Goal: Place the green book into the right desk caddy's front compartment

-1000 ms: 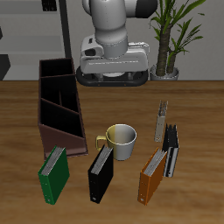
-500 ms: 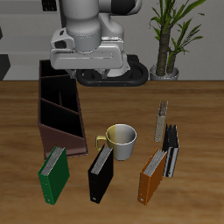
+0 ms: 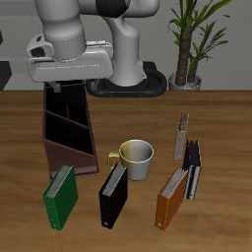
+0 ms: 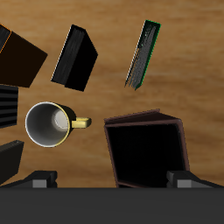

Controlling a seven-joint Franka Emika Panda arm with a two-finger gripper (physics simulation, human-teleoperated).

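- My arm is raised high over the back of the table, its wrist block above the far end of the right desk caddy (image 3: pixel 69 126); the fingertips show below that block in the exterior view.
- In the wrist view only the two fingertips of the gripper (image 4: pixel 112 179) show, set wide apart with nothing between them, so I read the pincer as spread and empty.
- Against half a second ago, the wrist block has swung sideways toward 9 o'clock in the exterior view and now sits over the caddy rather than beside it.
- The right desk caddy runs from the back of the table toward the front edge; its compartments look dark and I see nothing in them.
- The mug (image 3: pixel 136 157), at about 3 o'clock from the caddy's front end, is white inside and looks empty.
- The green book (image 3: pixel 60 195) stands on the table just in front of the caddy's front end, at roughly 6 o'clock from it, unmoved.
- The black book (image 3: pixel 113 197) and orange book (image 3: pixel 171 197) stand in the same front row, at 3 o'clock from the green one.
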